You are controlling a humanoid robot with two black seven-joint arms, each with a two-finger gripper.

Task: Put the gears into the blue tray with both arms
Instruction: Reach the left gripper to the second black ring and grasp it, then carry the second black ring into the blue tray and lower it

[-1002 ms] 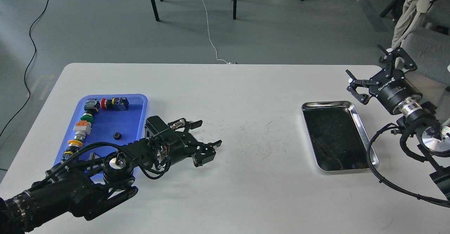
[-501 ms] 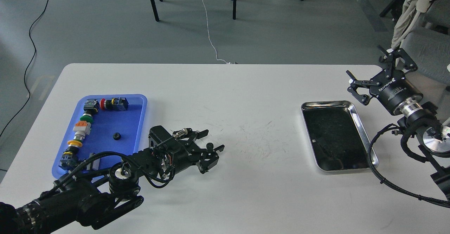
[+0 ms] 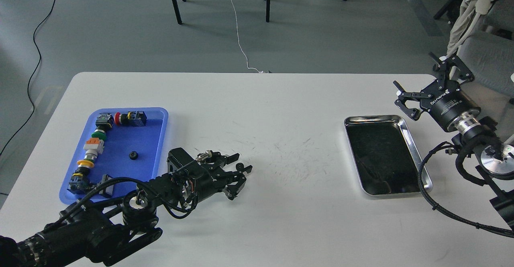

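Gears: one small black toothed gear lay flat in the blue tray, on bare floor near the tray's middle. A second small toothed disc showed between the fingertips of the left hand, right of the tray and low over the desk; it appeared pinched there, the fingers drawn narrow about it. The tray lay to the left of that hand, close by, its long axis running away from the robot. The left arm was much the nearer to it, so the carry looked like a short sweep leftward over the lighter rim.

Tray contents: a line of push-button switches down the left side and along the far end, with red, green, orange and yellow caps, apart from the lone gear. The silver metal tray on the right of the desk showed only a dark bottom; no gear could be made out in it.

The right hand hung spread wide and empty above the desk's far right corner, well away from the blue tray.
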